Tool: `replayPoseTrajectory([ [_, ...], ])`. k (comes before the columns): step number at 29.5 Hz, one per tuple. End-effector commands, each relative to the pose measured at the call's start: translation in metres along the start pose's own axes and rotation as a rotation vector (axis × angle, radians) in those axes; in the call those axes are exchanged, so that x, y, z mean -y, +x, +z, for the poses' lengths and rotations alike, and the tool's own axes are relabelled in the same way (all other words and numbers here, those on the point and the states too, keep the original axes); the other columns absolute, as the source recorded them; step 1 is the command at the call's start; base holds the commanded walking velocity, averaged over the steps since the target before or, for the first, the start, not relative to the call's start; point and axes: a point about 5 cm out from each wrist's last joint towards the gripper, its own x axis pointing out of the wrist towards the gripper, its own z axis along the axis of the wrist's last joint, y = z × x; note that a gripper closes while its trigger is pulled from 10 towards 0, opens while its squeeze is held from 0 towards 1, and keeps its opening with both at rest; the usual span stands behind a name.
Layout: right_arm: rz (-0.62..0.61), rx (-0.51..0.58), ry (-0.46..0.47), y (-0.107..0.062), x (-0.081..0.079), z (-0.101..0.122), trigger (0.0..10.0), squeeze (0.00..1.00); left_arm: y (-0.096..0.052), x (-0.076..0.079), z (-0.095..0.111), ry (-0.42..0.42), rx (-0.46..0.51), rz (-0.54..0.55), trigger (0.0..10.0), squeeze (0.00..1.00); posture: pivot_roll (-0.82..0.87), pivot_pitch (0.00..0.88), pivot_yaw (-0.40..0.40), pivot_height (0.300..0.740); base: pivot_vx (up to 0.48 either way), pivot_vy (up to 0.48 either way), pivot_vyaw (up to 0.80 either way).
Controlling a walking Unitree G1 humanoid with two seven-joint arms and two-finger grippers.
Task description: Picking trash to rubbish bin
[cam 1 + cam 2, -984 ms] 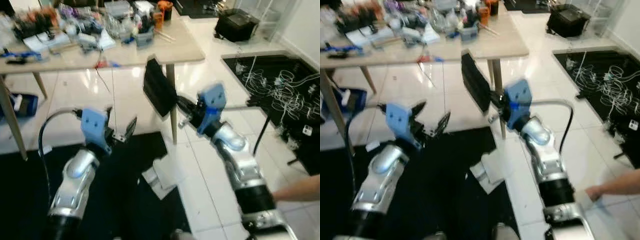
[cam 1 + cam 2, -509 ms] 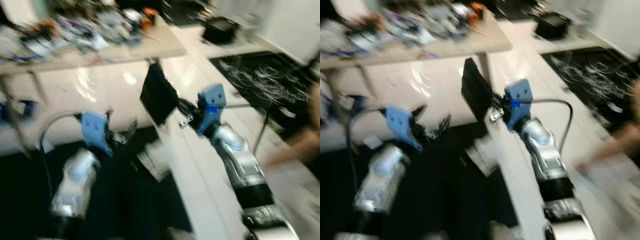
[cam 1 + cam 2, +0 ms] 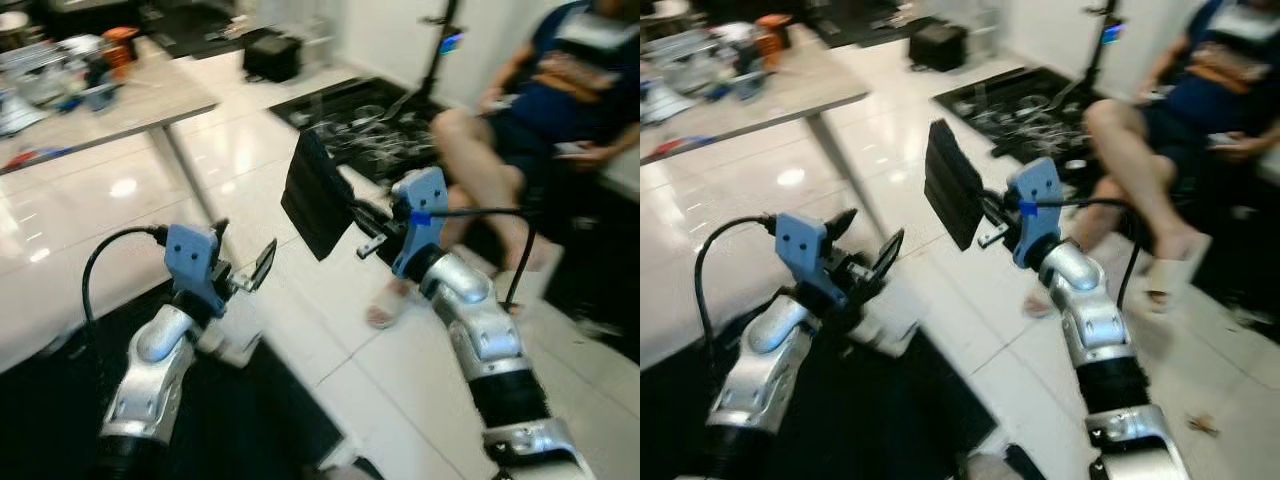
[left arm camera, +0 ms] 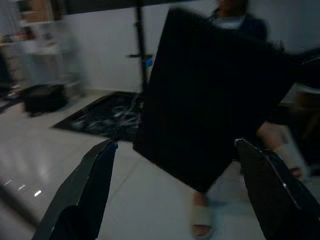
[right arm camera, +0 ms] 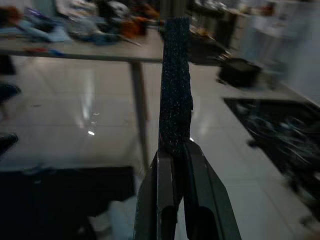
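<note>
The robot has turned, so the tabletop (image 3: 120, 105) now sits far off left and a seated person (image 3: 540, 120) is ahead. The right gripper (image 3: 352, 215) pinches a black sheet (image 3: 312, 195) up high. The left gripper (image 3: 245, 270) is spread, holding nothing.

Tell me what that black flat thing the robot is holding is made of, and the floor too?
The black flat piece in the right end effector looks like foam or rough felt: matte and speckled. The floor looks like glossy white tile, with shiny reflections and thin joint lines.

Table (image 3: 120, 100) far left; seated person (image 3: 540, 130) right; black sheet (image 3: 315, 195) between them
</note>
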Motion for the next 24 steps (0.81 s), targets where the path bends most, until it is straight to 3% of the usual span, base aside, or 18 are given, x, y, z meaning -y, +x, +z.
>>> replayPoseTrajectory([
  [1, 0.011, -0.014, 0.002, 0.0017, -0.0023, -0.0018, 10.0, 0.00, -0.0026, -0.0014, -0.0060, 0.008, -0.024, 0.003, 10.0, 0.00, 0.04, 0.000, -0.007, 0.740, 0.000, 0.000, -0.77],
  [24, 0.009, -0.034, -0.007, 0.0002, -0.0019, -0.0090, 10.0, 0.00, -0.0009, -0.0023, -0.0085, 0.013, -0.013, 0.003, 10.0, 0.00, 0.05, 0.000, -0.005, 0.740, 0.000, 0.000, -0.77],
])
